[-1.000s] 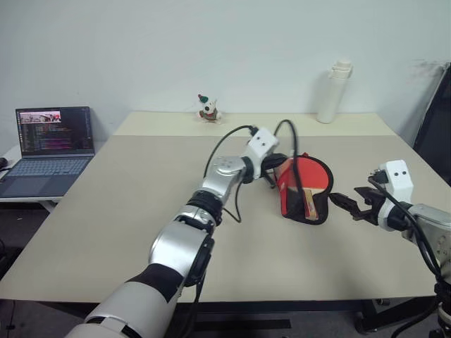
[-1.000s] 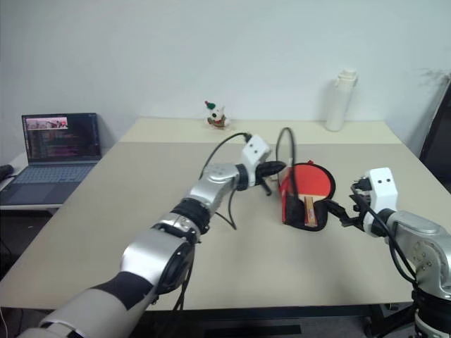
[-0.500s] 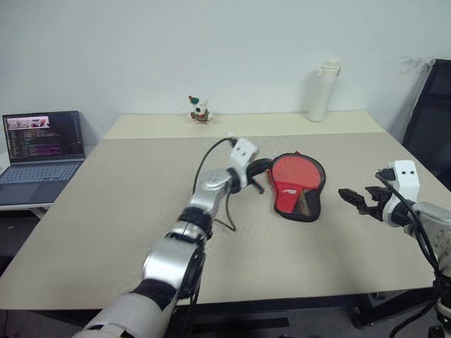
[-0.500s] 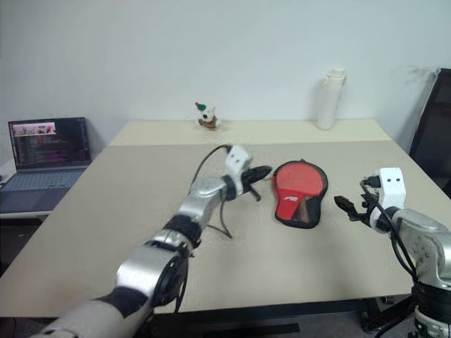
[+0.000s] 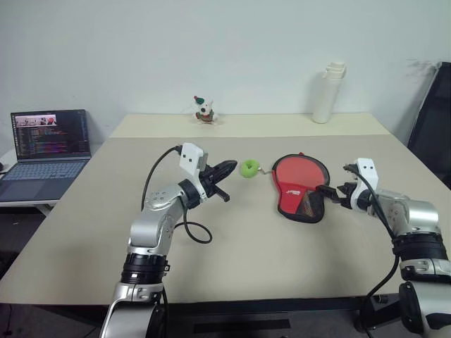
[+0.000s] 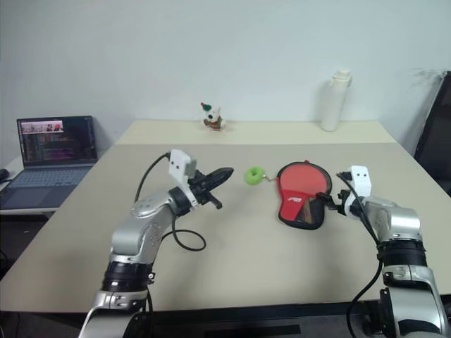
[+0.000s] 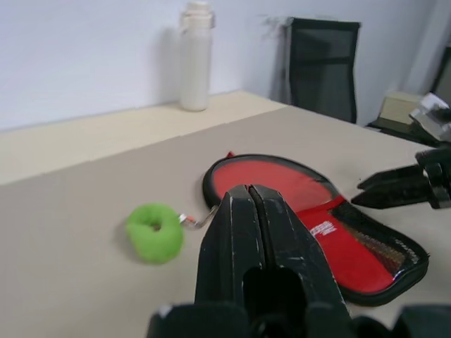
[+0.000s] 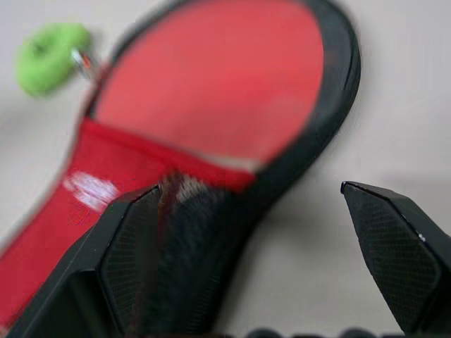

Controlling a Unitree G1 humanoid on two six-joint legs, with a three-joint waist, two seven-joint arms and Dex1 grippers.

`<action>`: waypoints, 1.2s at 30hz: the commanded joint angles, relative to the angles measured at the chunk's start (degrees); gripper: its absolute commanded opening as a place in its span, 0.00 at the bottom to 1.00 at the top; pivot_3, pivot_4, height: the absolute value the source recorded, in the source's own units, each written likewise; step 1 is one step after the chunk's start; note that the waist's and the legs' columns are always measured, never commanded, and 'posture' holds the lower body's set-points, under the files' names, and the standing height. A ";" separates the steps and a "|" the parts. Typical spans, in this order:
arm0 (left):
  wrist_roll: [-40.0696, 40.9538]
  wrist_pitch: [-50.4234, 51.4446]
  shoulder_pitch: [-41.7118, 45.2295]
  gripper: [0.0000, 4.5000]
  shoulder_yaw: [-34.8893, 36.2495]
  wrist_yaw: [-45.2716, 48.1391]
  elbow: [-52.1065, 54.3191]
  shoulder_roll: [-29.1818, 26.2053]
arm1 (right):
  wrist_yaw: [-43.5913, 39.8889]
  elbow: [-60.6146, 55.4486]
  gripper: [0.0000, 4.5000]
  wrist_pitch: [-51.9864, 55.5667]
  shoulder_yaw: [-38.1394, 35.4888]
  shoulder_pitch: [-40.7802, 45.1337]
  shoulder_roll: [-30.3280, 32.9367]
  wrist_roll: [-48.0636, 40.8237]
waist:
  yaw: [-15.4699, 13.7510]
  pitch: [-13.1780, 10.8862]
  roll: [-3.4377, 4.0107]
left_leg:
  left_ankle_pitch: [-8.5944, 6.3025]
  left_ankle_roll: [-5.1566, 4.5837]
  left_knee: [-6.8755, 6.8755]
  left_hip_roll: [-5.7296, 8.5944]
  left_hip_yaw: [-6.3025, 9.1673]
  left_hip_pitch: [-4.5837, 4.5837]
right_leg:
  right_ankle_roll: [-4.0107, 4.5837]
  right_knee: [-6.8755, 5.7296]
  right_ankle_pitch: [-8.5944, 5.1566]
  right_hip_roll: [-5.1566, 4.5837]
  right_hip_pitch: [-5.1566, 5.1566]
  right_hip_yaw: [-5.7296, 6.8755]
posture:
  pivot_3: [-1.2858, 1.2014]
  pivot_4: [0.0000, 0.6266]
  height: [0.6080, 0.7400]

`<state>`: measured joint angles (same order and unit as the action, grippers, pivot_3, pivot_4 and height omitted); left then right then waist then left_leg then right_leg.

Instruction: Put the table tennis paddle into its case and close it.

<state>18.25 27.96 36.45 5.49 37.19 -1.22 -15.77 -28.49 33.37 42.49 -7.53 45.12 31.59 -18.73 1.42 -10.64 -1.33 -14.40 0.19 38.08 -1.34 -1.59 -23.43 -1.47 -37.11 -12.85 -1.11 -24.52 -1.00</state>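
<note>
The left gripper is hanging above the table with its fingers pressed together and nothing between them, having pulled back to the left from the case, which it was touching a second ago. The right gripper, fingers spread wide and empty, has come in from the right and is now reaching just beside the case's near right edge. The case is now lying flat on the table right of centre, where a moment ago its red cover was folded open. Its round end is pointing toward the far side of the table and its narrow end toward the near edge, the long axis tilting slightly right as it nears. The paddle's red face is showing at the round end. The green tag is lying left of the case, between it and the left gripper. A bottle, a small figurine and a laptop are standing beyond.
</note>
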 commanded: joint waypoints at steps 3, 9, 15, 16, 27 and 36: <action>1.35 0.50 0.29 0.01 1.08 -2.62 3.94 -1.35 | -3.49 8.60 1.00 -7.15 2.90 4.36 -1.73 4.15 | 0.21 0.00 0.00 | 0.00 0.00 0.00 -0.03 0.00 0.04 | 0.01 -0.01 0.00 0.01 0.00 -0.01 | 0.52 0.24 1.00; 1.31 -0.95 1.17 0.01 0.31 -2.64 2.41 -1.91 | -4.33 15.69 1.00 -11.50 4.62 7.81 -4.93 7.39 | 0.58 0.00 0.00 | 0.00 0.01 -0.08 -0.12 -0.02 0.52 | 0.08 -0.03 0.04 0.10 0.37 -0.12 | 0.52 0.24 1.00; 1.06 -1.83 1.64 0.01 -0.66 -2.45 1.75 -2.12 | -5.20 20.05 1.00 -12.59 5.64 9.21 -7.44 9.93 | 1.28 0.03 -0.05 | 0.01 0.03 -0.05 -0.22 -0.07 0.65 | 0.16 -0.10 0.10 0.20 0.40 -0.22 | 0.52 0.24 1.00; 0.97 -1.98 1.57 0.00 -0.85 -2.42 1.76 -2.16 | -5.36 20.50 0.96 -12.62 5.65 9.28 -7.69 10.20 | 1.45 0.03 -0.05 | 0.01 0.03 -0.05 -0.23 -0.07 0.66 | 0.17 -0.11 0.10 0.21 0.41 -0.23 | 0.52 0.24 1.00; 2.44 -2.10 -1.88 0.00 -1.42 2.75 2.66 -5.74 | -8.32 21.50 0.20 -6.15 0.89 10.70 -9.94 6.35 | 1.92 0.08 -0.08 | 0.01 0.03 -0.06 -0.28 -0.11 0.76 | 0.19 -0.18 0.12 0.28 0.42 -0.34 | 0.52 0.24 1.00; 3.61 -2.71 -8.85 0.00 -3.30 16.68 3.83 -15.92 | -9.30 11.02 0.00 6.38 -6.18 9.88 -12.74 -3.14 | 2.31 0.07 -0.05 | 0.00 0.02 -0.19 -0.36 -0.14 0.67 | 0.22 -0.16 0.11 0.41 0.24 -0.39 | 0.52 0.24 1.00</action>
<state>20.30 25.80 28.18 2.51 50.46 -0.11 -29.64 -36.42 49.50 45.75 -12.60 55.05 20.39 -18.43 3.73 -10.57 -1.39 -14.40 0.21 37.89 -1.72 -1.70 -22.82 -1.24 -37.28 -12.74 -0.69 -24.34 -1.37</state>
